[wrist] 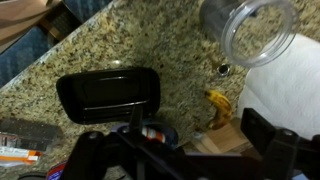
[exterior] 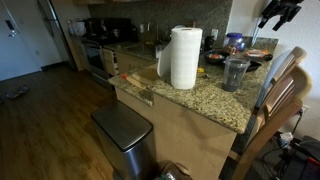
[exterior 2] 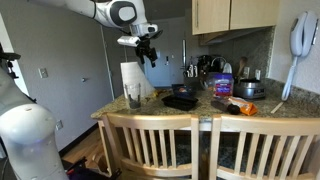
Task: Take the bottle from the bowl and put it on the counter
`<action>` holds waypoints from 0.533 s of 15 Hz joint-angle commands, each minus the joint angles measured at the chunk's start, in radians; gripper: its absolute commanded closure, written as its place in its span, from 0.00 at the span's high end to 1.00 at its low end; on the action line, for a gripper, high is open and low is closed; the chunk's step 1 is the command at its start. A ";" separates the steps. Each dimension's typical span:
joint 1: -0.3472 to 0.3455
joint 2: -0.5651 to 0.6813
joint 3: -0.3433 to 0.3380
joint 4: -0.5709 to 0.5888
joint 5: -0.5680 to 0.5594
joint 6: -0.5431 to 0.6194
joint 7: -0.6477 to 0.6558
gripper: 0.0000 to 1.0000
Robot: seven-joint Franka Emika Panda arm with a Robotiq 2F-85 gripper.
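A small bottle with a red-and-white label lies in a dark blue bowl on the speckled granite counter, at the bottom of the wrist view. My gripper is open and empty, its dark fingers spread to either side of the bowl, well above it. In both exterior views the gripper hangs high over the counter. In an exterior view the bowl is a dark shape behind the black tray; the bottle cannot be made out there.
A black tray, a clear plastic cup, a paper towel roll, a banana and a purple jar stand on the counter. Wooden chair backs line its edge.
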 commanded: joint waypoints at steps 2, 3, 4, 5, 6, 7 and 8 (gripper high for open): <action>-0.025 0.037 0.016 0.029 0.012 0.008 0.008 1.00; -0.026 0.039 0.016 0.032 0.012 0.008 0.011 1.00; -0.026 0.054 0.028 0.036 0.001 0.012 0.034 1.00; -0.022 0.124 0.042 0.103 -0.001 -0.012 0.081 1.00; -0.017 0.184 0.051 0.166 0.009 -0.040 0.122 1.00; -0.016 0.257 0.068 0.245 0.014 -0.037 0.200 1.00; -0.025 0.295 0.081 0.288 0.001 -0.039 0.280 1.00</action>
